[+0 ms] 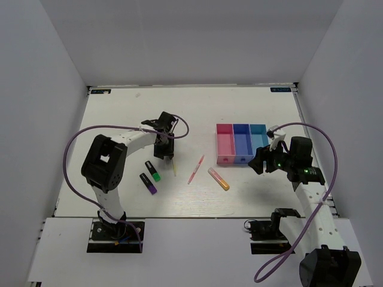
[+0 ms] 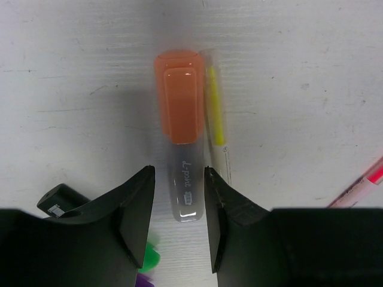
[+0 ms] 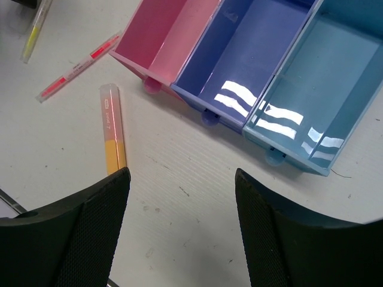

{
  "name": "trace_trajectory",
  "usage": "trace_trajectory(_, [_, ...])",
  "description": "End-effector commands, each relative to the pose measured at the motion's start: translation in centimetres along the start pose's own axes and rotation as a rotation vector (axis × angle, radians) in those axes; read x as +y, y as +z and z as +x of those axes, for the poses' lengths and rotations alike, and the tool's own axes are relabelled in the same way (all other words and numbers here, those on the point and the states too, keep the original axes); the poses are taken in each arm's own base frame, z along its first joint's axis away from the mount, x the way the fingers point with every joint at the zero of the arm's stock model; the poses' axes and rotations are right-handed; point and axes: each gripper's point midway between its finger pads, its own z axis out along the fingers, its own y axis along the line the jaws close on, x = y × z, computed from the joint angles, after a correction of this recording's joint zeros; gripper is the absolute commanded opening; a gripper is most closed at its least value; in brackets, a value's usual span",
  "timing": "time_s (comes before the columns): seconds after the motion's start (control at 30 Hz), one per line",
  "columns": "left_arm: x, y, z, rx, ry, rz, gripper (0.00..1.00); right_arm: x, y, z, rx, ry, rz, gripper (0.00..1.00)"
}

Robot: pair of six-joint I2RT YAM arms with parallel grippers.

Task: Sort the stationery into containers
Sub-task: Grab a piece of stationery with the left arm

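orange-capped marker (image 2: 179,107) | lies between spread fingers of left end effector (image 2: 178,173) | right end effector (image 3: 181,176) spread

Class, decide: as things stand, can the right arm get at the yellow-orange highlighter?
Probably yes. The highlighter lies alone on the table, close to the open right gripper and clear of the tray, with nothing between them.

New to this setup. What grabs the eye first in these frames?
The three-bin tray, pink, dark blue and light blue, sits empty right of centre, with the open right gripper by its near edge. The left gripper has its fingers open either side of the orange-capped marker, a thin yellow stick lying right beside it. The pink pen and yellow-orange highlighter lie loose between the arms.
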Motion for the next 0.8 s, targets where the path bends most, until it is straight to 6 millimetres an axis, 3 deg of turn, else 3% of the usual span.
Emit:
trace_trajectory(0.0, [-0.2, 0.0, -0.7, -0.025, 0.008, -0.011, 0.49, 0.1, -0.7, -2.0, -0.044, -0.021, 0.007, 0.73])
trace_trajectory(0.37, [0.8, 1.5, 1.4, 0.011, 0.055, -0.094, 0.50, 0.1, -0.6, -1.9, -0.039, -0.013, 0.008, 0.73])
trace_trajectory(0.43, [1.3, 2.0, 2.0, 0.024, 0.061, -0.115, 0.44, 0.0, -0.7, -1.9, -0.040, -0.014, 0.012, 0.73])
trace_trajectory(0.47, [1.4, 2.2, 2.3, 0.031, 0.067, -0.122, 0.32, 0.0, -0.7, -1.9, -0.041, -0.018, 0.012, 0.73])
trace_trajectory(0.57, [1.9, 2.5, 3.1, 0.046, 0.074, -0.134, 0.18, 0.1, -0.7, -2.0, -0.044, -0.021, 0.010, 0.73])
trace_trajectory(0.63, [2.0, 1.9, 2.9, 0.042, 0.083, -0.139, 0.17, 0.2, -0.8, -1.9, -0.044, -0.018, 0.006, 0.73])
trace_trajectory(0.77, [1.2, -1.7, -0.5, -0.070, 0.090, -0.120, 0.13, 0.2, -0.8, -2.0, -0.044, -0.024, 0.005, 0.78])
